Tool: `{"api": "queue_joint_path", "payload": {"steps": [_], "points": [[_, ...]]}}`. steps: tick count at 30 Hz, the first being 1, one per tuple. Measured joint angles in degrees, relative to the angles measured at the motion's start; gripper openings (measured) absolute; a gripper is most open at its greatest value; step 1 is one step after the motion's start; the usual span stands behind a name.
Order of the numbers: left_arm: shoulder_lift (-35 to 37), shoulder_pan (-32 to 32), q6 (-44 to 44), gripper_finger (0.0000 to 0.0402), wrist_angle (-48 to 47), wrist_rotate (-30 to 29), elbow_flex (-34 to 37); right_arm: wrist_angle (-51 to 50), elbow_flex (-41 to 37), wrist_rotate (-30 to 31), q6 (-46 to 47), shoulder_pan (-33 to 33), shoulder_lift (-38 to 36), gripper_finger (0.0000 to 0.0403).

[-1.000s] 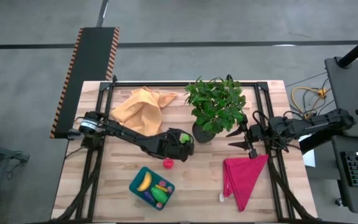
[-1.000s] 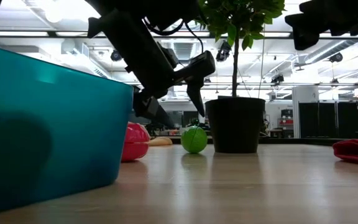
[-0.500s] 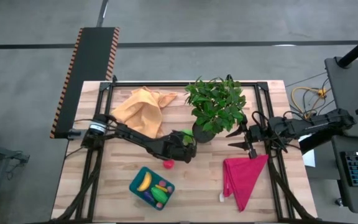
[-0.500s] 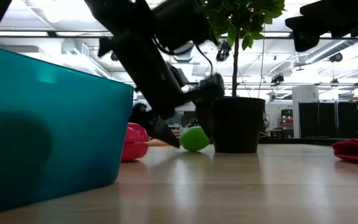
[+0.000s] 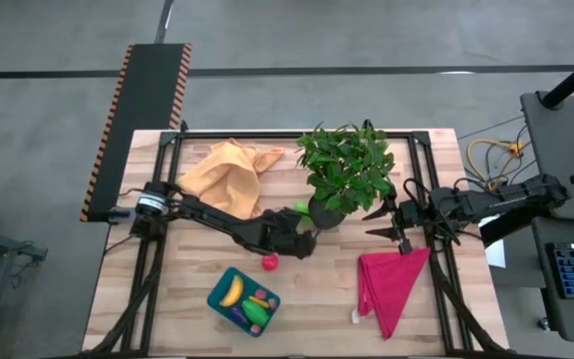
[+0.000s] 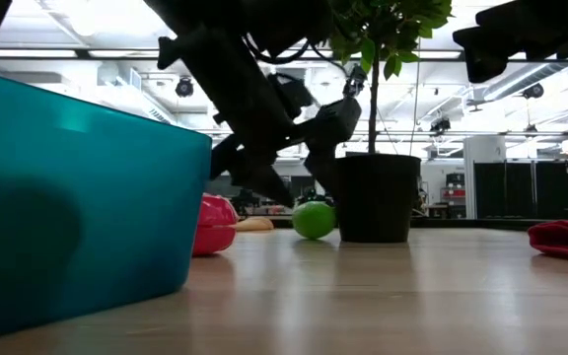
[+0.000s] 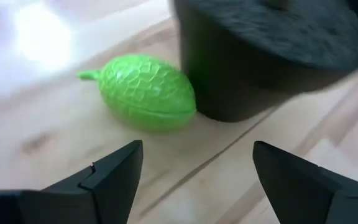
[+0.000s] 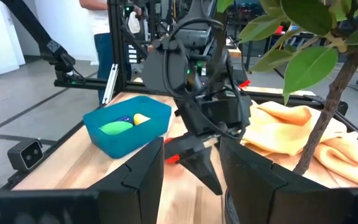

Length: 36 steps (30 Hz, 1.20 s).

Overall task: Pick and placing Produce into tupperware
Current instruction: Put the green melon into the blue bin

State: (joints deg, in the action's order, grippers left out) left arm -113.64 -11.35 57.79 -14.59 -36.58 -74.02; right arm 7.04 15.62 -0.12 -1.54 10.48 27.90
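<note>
A green toy fruit (image 7: 146, 93) lies on the table against the foot of the black plant pot (image 7: 266, 56); it also shows in the high view (image 5: 300, 207) and the low view (image 6: 314, 219). My left gripper (image 7: 197, 168) is open just short of it, a little above the table, and touches nothing. A red fruit (image 5: 268, 262) lies on the table near the teal tub (image 5: 243, 299), which holds a banana and other produce. My right gripper (image 5: 392, 221) is open and empty above the magenta cloth's far edge.
The leafy potted plant (image 5: 345, 170) stands at mid-table right beside the green fruit. An orange-yellow cloth (image 5: 229, 175) lies at the far left, a magenta cloth (image 5: 387, 284) at the near right. Bare wood shows between the tub and the magenta cloth.
My left gripper has dipped down toward the table beside the green fruit and risen again, staying open. It has drawn slightly toward the near edge, so the fruit now shows beyond its fingertips by the pot.
</note>
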Motion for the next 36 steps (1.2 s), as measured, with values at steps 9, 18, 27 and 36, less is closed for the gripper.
{"api": "queue_joint_path", "payload": {"steps": [9,18,27,36], "points": [[1.85,0.00,-35.85,0.0289,-0.41,3.69,0.30,-0.45,0.00,0.10,-0.02,0.00,0.00,0.0157],[2.38,-0.11,-52.39,0.0289,-2.89,3.92,0.35,-0.37,0.00,0.20,-2.84,-0.01,0.00,0.0153],[2.38,0.41,-40.99,0.0290,-2.75,-1.93,0.36,4.74,0.00,0.24,-6.35,0.00,0.00,0.0154],[2.42,3.31,-48.08,0.0290,-2.35,4.48,0.93,7.05,0.00,0.28,-10.56,0.00,-0.02,0.0144]]}}
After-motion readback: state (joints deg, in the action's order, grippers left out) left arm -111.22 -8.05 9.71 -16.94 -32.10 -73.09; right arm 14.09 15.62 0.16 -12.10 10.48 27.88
